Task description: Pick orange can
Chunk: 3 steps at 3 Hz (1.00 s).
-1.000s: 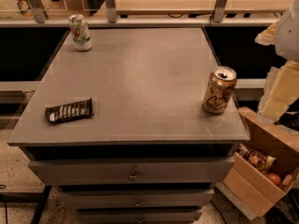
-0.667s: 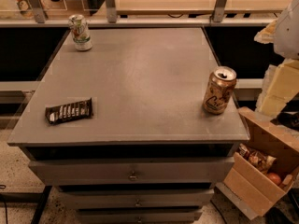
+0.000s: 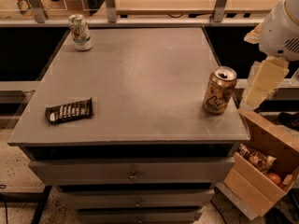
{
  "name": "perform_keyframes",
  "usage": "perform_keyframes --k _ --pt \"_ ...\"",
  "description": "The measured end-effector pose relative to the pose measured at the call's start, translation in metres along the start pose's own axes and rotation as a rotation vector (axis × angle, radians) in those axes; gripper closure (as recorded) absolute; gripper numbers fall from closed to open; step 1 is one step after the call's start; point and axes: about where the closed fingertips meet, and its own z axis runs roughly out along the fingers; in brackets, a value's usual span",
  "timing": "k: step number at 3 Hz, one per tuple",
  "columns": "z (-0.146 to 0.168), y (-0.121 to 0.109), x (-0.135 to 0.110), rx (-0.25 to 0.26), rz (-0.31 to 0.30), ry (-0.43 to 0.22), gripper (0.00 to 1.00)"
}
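Note:
The orange can [image 3: 219, 90] stands upright near the right edge of the grey cabinet top [image 3: 140, 78]. It has a golden-orange body with dark script and a silver top. My gripper [image 3: 261, 82] is the pale part hanging below the white arm [image 3: 282, 27] at the right. It is off the cabinet's right edge, beside the can at about its height and apart from it. It holds nothing that I can see.
A white-and-green can [image 3: 80, 32] stands at the back left corner. A dark snack bar wrapper [image 3: 69, 111] lies at the front left. An open cardboard box [image 3: 261, 167] with snacks sits on the floor at the lower right. A railing with posts [image 3: 110, 3] runs behind the cabinet.
My arm and gripper have shifted slightly left, towards the orange can. The cans and the wrapper have not moved.

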Motion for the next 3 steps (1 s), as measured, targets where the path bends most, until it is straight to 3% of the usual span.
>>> perform_keyframes --k 3 --pt "0.071 -0.023 0.013 -0.117 0.096 -0.196 0.00"
